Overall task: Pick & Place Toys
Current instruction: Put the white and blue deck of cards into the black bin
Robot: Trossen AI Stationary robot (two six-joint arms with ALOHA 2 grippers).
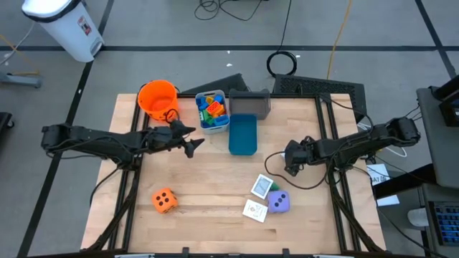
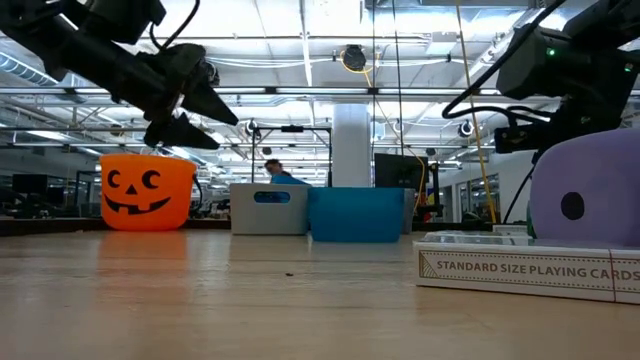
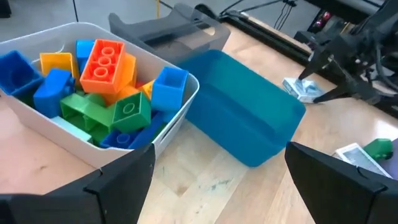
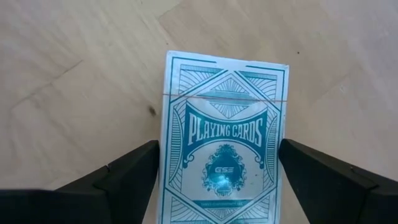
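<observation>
My right gripper (image 1: 289, 159) is right of the table's middle, shut on a teal playing-card box (image 4: 222, 134). This box also shows in the left wrist view (image 3: 303, 89). My left gripper (image 1: 194, 141) is open and empty, above the table just near of the white bin (image 3: 93, 149) of coloured blocks (image 3: 104, 62). An orange dotted die (image 1: 164, 201) rests on the table at the near left. A purple die (image 1: 278, 202), two flat card boxes (image 1: 262, 186) (image 1: 254, 210) and a green block (image 3: 379, 148) lie at the near right. My right gripper pinches the card box between its two fingers, one on each long side (image 4: 166, 155). The fingers point down at the table. The box's printed face turns toward the wrist camera. The box rests on the table, between the fingers.
An orange pumpkin bucket (image 1: 158, 98) stands at the far left. The white bin, a blue bin (image 1: 243, 134) and a grey bin (image 1: 251, 104) stand at the far middle. Bare wood lies between the orange die and the near-right toys. Cables run by the right arm.
</observation>
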